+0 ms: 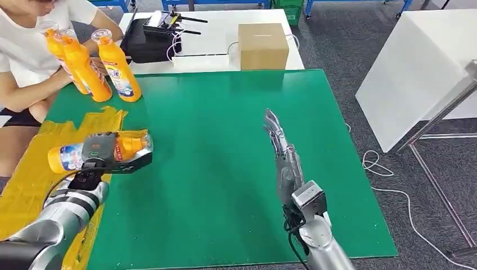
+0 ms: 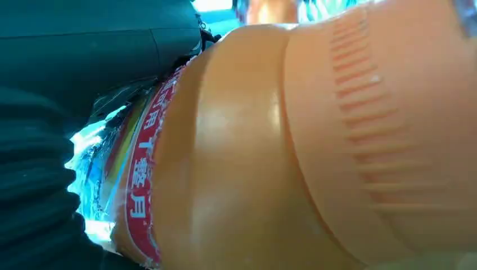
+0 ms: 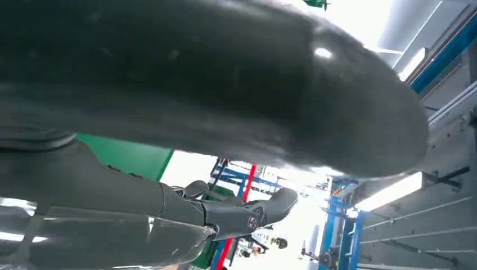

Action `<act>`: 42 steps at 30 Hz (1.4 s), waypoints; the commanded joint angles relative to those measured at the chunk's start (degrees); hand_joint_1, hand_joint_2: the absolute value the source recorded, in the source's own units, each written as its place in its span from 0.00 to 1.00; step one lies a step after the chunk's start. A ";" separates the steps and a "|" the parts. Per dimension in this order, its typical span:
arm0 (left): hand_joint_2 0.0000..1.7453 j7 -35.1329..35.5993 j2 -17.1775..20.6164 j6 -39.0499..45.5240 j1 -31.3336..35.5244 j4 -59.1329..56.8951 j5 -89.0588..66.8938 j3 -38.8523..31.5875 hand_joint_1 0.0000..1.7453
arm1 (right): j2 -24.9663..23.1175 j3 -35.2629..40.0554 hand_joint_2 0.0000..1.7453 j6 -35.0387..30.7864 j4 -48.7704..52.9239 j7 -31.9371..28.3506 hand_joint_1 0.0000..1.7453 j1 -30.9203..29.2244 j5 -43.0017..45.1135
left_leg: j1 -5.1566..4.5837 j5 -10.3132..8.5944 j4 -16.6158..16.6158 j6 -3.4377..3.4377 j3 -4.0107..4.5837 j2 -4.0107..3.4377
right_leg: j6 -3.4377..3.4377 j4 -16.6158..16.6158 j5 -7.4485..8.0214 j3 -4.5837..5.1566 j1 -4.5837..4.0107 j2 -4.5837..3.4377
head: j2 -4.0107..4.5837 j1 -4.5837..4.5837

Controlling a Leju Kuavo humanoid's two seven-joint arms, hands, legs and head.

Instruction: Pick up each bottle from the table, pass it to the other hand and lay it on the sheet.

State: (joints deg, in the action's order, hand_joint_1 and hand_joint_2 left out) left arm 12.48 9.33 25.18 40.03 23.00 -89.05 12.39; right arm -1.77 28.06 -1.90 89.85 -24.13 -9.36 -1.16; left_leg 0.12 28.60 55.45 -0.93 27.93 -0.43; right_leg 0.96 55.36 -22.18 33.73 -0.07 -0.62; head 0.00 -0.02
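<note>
Bottle (image 1: 73,156) (middle hidden) in left hand (image 1: 104,152)

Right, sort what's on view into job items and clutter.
Job:
- orange bottle, held lying sideways in the left robot hand
- yellow sheet
- three orange bottles near the person
- right robot hand, open

Clutter:
- cardboard box
- black case
- white cables on the floor

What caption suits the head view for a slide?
Left hand holds an orange plastic bottle sideways over the yellow sheet; right hand open above green table.
</note>
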 commanded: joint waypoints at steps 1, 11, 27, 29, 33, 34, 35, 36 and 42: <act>1.00 -0.12 1.25 -1.70 1.75 -8.58 1.32 1.46 1.00 | 2.42 0.43 0.00 0.26 -0.85 0.16 0.00 -0.95 0.16 | 0.09 0.09 -0.02 0.04 -0.20 0.01 | 0.05 -0.08 -0.05 -0.23 -0.09 0.03 | 0.00 0.00; 1.00 -7.14 -1.09 7.85 -2.82 -8.09 8.60 -6.66 0.00 | 3.55 1.24 0.00 -1.59 -1.06 0.48 0.00 0.52 -0.77 | -0.02 0.05 -0.10 0.02 -0.24 0.01 | 0.02 -0.09 -0.03 -0.23 0.11 0.02 | 0.00 0.00; 1.00 -9.85 -2.93 13.89 -2.65 -7.06 9.67 -8.78 0.00 | 3.92 1.76 0.00 -2.19 -2.04 0.58 0.00 0.65 -0.85 | 0.06 0.10 -0.07 0.04 -0.29 0.10 | 0.04 -0.13 -0.08 -0.33 0.01 0.12 | 0.00 0.00; 1.00 -10.39 -3.10 14.82 -3.73 -4.18 10.45 -10.07 0.00 | 4.00 1.73 0.00 -2.34 -2.07 0.62 0.00 0.84 -0.80 | 0.04 0.07 -0.08 0.04 -0.26 0.10 | 0.04 -0.12 -0.06 -0.29 0.04 0.12 | 0.00 -0.02; 1.00 -11.50 -4.86 14.82 -8.19 6.44 8.44 -15.09 0.00 | 4.07 1.42 0.00 -3.27 -2.44 0.64 0.00 1.69 -0.81 | 0.04 0.06 -0.07 0.03 -0.22 0.12 | 0.04 -0.12 -0.04 -0.26 0.04 0.13 | 0.00 -0.02; 1.00 -12.88 -5.61 14.82 -9.15 8.43 8.90 -16.79 0.00 | 4.05 1.31 0.00 -3.51 -2.66 0.63 0.00 1.88 -0.85 | 0.06 0.06 -0.09 0.04 -0.25 0.16 | 0.05 -0.17 -0.04 -0.32 0.01 0.18 | 0.00 -0.02; 1.00 -12.88 -5.61 14.82 -9.15 8.43 8.90 -16.79 0.00 | 4.05 1.31 0.00 -3.51 -2.66 0.63 0.00 1.88 -0.85 | 0.00 0.03 -0.06 0.02 -0.16 0.13 | 0.04 -0.10 -0.03 -0.19 0.08 0.15 | 0.00 -0.02; 1.00 -12.88 -5.61 14.82 -9.15 8.43 8.90 -16.79 0.00 | 4.05 1.31 0.00 -3.51 -2.66 0.63 0.00 1.88 -0.85 | 0.04 0.06 -0.05 0.03 -0.20 0.17 | 0.05 -0.12 -0.05 -0.25 0.03 0.19 | 0.00 0.00; 1.00 -24.39 -12.57 14.82 -20.00 44.54 2.40 -24.87 0.00 | 4.21 0.05 0.00 -6.42 -1.33 -0.31 0.00 4.20 -2.06 | 0.05 0.09 -0.02 0.02 -0.17 0.20 | 0.06 -0.11 -0.08 -0.24 0.02 0.22 | 0.00 -0.02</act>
State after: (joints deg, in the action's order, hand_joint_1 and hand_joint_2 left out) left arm -2.02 5.37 40.17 30.55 29.38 -80.59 -0.75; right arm 0.96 28.50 -5.60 89.81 -23.74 -6.36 -2.21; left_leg 0.08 28.62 55.45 -0.93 27.86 -0.42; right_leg 0.96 55.35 -22.18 33.69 0.04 -0.61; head 0.00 -0.04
